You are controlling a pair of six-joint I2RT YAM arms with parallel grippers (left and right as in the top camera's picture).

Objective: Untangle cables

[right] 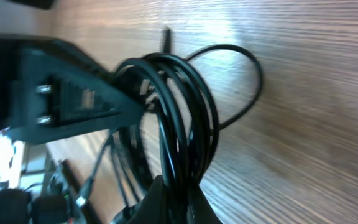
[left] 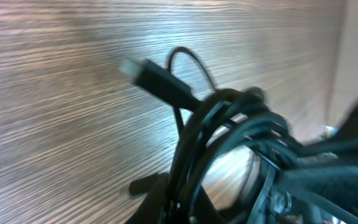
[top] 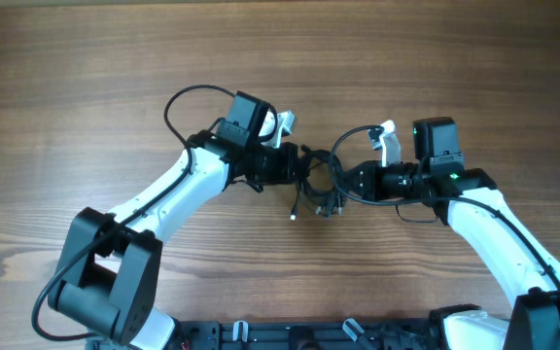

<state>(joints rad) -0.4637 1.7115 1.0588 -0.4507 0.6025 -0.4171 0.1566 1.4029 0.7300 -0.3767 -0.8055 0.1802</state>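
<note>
A small tangle of thin black cables (top: 319,187) hangs between my two grippers at the middle of the wooden table. My left gripper (top: 297,167) is shut on the tangle's left side; in the left wrist view the bundle (left: 229,124) rises from my fingers (left: 185,208), with a silvery-tipped plug (left: 145,71) sticking out. My right gripper (top: 346,180) is shut on the right side; in the right wrist view the looped strands (right: 185,106) run between my fingers (right: 176,199). Loose plug ends (top: 294,214) dangle below the tangle.
The wooden table (top: 86,68) stretches on all sides. Thick black arm cables (top: 188,102) (top: 353,136) loop above the left arm, and one arcs over the right wrist. The opposite gripper (right: 61,99) fills the left of the right wrist view.
</note>
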